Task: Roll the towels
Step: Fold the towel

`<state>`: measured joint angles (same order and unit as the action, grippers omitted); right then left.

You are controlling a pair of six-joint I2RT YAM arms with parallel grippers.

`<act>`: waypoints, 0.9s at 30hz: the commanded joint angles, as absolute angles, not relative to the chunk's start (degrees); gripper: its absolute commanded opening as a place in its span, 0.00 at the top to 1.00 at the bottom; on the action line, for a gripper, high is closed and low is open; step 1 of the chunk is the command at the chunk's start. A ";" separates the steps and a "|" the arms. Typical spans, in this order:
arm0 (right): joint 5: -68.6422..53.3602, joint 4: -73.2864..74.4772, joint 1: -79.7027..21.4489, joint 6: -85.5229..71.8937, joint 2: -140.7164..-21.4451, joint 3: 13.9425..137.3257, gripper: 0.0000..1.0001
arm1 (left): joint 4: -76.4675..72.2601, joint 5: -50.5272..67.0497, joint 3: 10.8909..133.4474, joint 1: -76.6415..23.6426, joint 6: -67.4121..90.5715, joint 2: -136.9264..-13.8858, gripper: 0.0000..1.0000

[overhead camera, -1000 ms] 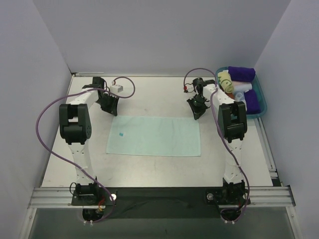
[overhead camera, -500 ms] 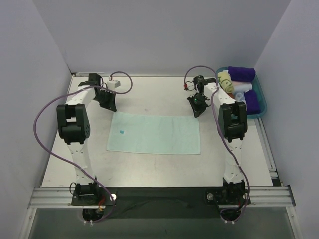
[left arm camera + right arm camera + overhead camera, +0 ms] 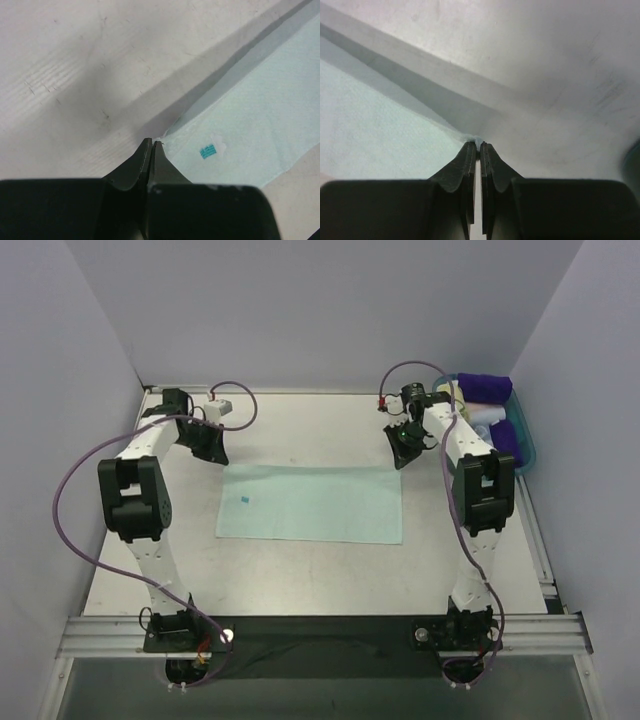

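At the mint towel's (image 3: 312, 503) two far corners, two hands were at work, one per corner. The left hand (image 3: 151, 148) was closed tight, its fingertips pinching the far left corner, and the cloth beside it rose off the tabletop (image 3: 300, 430) with a shadow under its edge. The right hand (image 3: 477, 146) was likewise closed, nipping the far right corner. One mint towel lay spread flat between them, bearing one small teal tag (image 3: 207, 151) near its left end. To the right of the towel stood one bin (image 3: 527, 445) with two purple rolls (image 3: 485, 388) in it. A scrap of the yellow towel (image 3: 452, 390) showed there too, mostly hidden by the right arm. The white box (image 3: 222, 406) beyond the towel's far left corner was the left hand's camera.

A second before, the left hand had been partly open above that corner; it had since shut. The right hand had stayed closed throughout. Both hands had moved toward the far wall, and the whole towel had slid after them, away from the arm bases. Both elbows had swung outward from the towel.
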<state>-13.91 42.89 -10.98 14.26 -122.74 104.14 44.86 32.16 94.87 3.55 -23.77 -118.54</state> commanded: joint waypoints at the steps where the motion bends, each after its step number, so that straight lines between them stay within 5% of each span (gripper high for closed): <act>1: -15.03 46.05 -11.86 16.43 -114.80 99.42 1.00 | 45.61 36.56 89.85 5.18 -29.25 -109.53 1.00; 18: -15.21 45.53 -17.66 18.20 -101.95 78.76 1.00 | 50.89 36.13 66.82 9.05 -46.40 -93.26 1.00; 27: -13.10 41.31 -18.63 17.49 -108.19 75.93 1.00 | 48.08 34.98 62.40 8.88 -44.92 -99.74 1.00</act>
<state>-14.76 41.54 -18.48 17.47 -106.50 75.96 49.67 34.65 62.43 8.62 -44.18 -97.62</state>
